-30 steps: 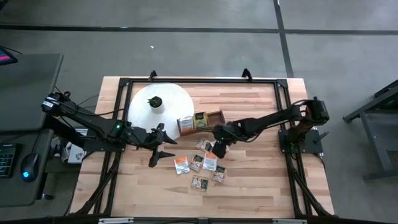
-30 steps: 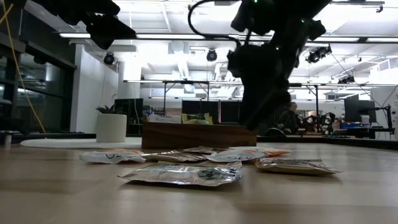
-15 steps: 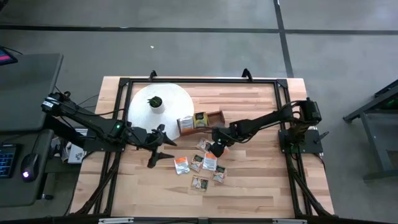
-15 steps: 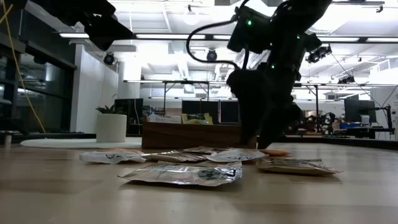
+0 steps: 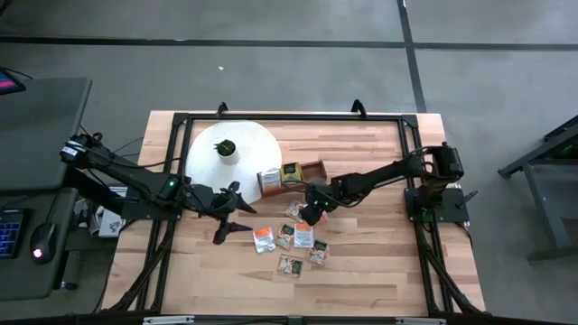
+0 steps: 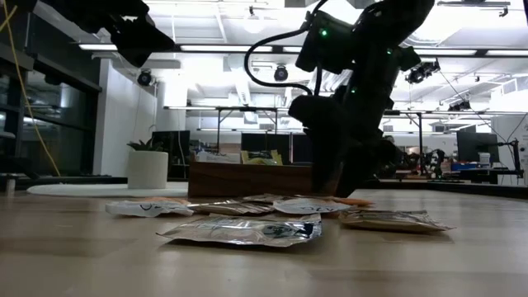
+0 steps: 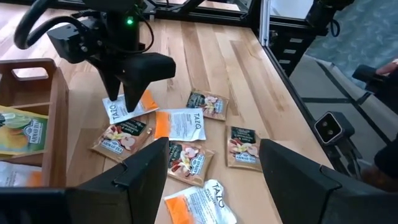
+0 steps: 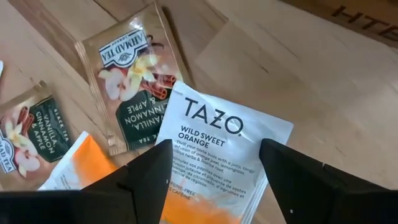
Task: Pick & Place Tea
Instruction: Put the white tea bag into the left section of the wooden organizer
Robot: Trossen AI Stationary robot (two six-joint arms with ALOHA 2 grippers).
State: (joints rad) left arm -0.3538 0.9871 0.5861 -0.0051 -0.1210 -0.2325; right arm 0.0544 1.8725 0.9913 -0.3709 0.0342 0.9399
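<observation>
Several small tea sachets [image 5: 293, 239] lie flat on the wooden table, near the table's middle. My right gripper [image 5: 307, 214] is open and points steeply down over the farthest of them, a white-and-orange TAZO sachet [image 8: 217, 143]. Its two fingers stand over that sachet's two side edges, low above the table [image 6: 337, 188]. More sachets stand in the brown wooden box [image 5: 291, 173] just beyond. My left gripper [image 5: 237, 210] hangs open in the air to the left of the sachets, holding nothing [image 7: 214, 158]. My right gripper comes at the TAZO sachet's middle [image 7: 122, 111] from above, fingers pointing down. The sachet lies flat on the table, partly over a brown sachet [image 8: 134, 81]. I cannot tell whether the fingertips touch it.
A large white round disc [image 5: 244, 158] with a small potted plant lies at the far left, next to the box. A black frame [image 5: 289, 117] runs round the table's edge. Bare wood lies to the right of the sachets [image 5: 379, 244].
My right gripper has sunk toward the sachets and shifted a little toward the table's left, rolling about its own axis as it went. The sachets have stayed where they were.
</observation>
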